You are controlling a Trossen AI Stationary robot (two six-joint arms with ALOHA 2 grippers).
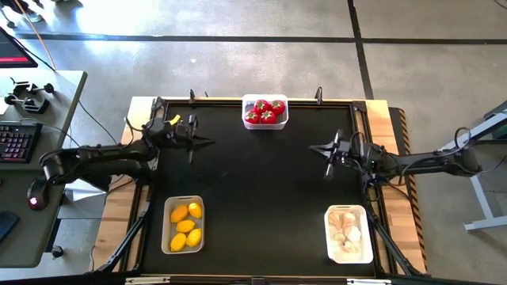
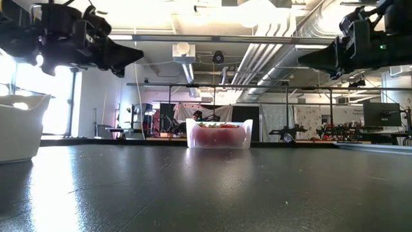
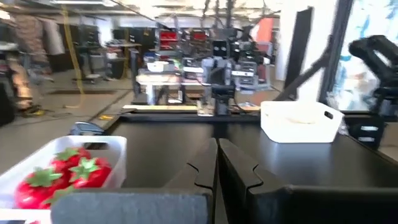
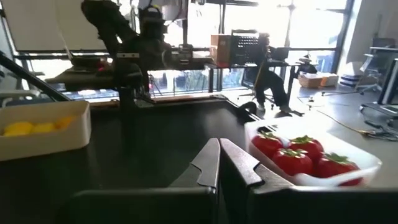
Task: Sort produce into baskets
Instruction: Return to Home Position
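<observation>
- Produce is sitting in neither arm's grasp: the left jaws and right jaws are both pressing together on nothing, hovering above the table [image 1: 261, 182] at roughly 10 and 3 o'clock.
- Tomatoes [image 1: 265, 111] are resting in the clear basket [image 1: 265, 127] at 12 o'clock, lemons [image 1: 186, 226] in the beige basket [image 1: 183, 199] at 7 o'clock, garlic [image 1: 346, 233] in the white basket [image 1: 348, 208] at 5 o'clock; nothing loose is showing.
- Pieces are looking light, stiff and smooth, so probably rolling or slipping easily; a pinch across the widest middle is seeming safest, avoiding the tomato tops.
</observation>
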